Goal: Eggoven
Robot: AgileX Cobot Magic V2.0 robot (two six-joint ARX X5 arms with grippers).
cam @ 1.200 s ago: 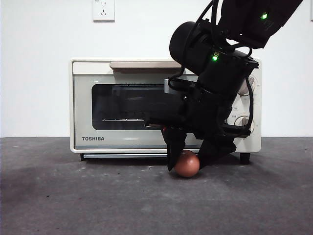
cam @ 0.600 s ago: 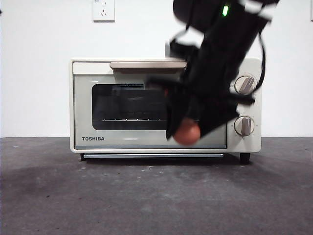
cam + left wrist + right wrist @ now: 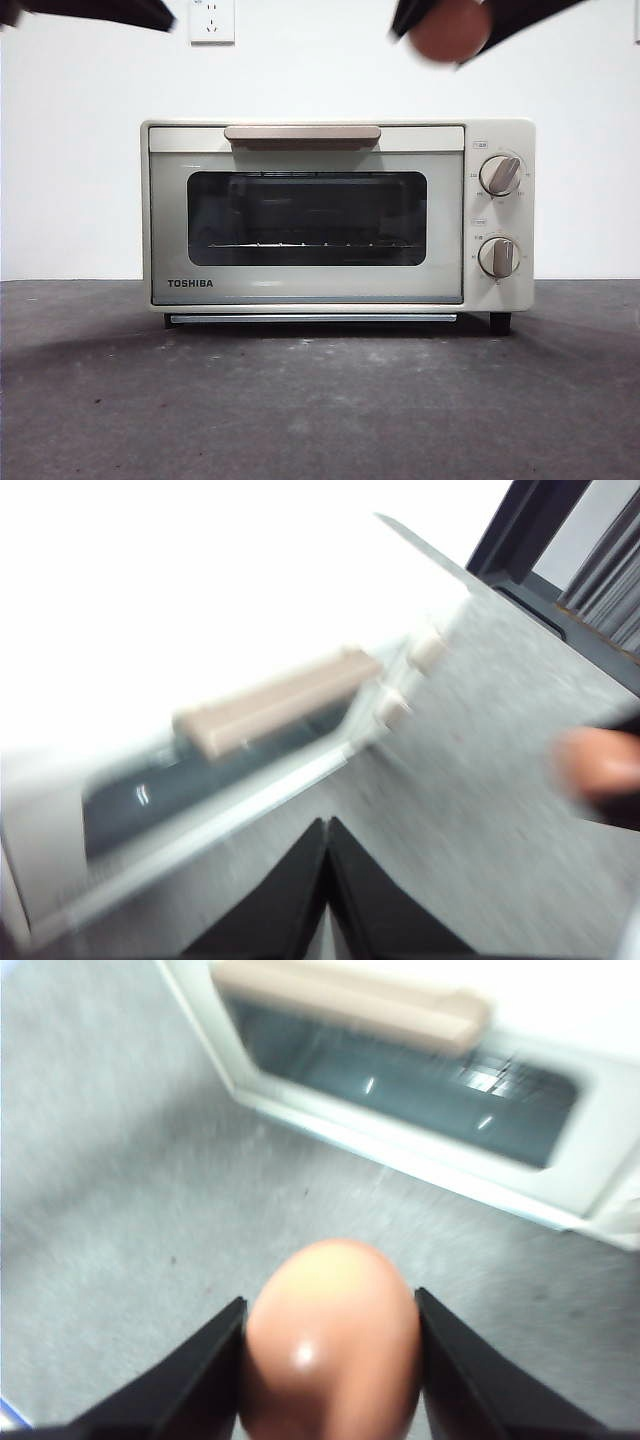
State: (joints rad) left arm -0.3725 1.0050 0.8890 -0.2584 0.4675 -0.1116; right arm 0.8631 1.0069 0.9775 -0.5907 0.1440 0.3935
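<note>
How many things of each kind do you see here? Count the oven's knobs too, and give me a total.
Egg: 1, held in the right gripper
Oven: 1, door shut
Knobs: 2
Wall socket: 1
Grippers: 2, the left gripper shut and empty
Total: 7

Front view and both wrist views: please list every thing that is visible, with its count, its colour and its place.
egg: one, reddish-brown, held in the air above the oven's right part.
toaster oven: one, cream, standing on the table, door shut.
oven handle: one, beige, at the top of the door.
knobs: two, beige, one above the other on the oven's right side.
wall socket: one, white, on the wall behind.
table: one, dark grey.
right gripper: black, shut on the egg.
left gripper: black, shut, empty, high above the oven's left side.
</note>
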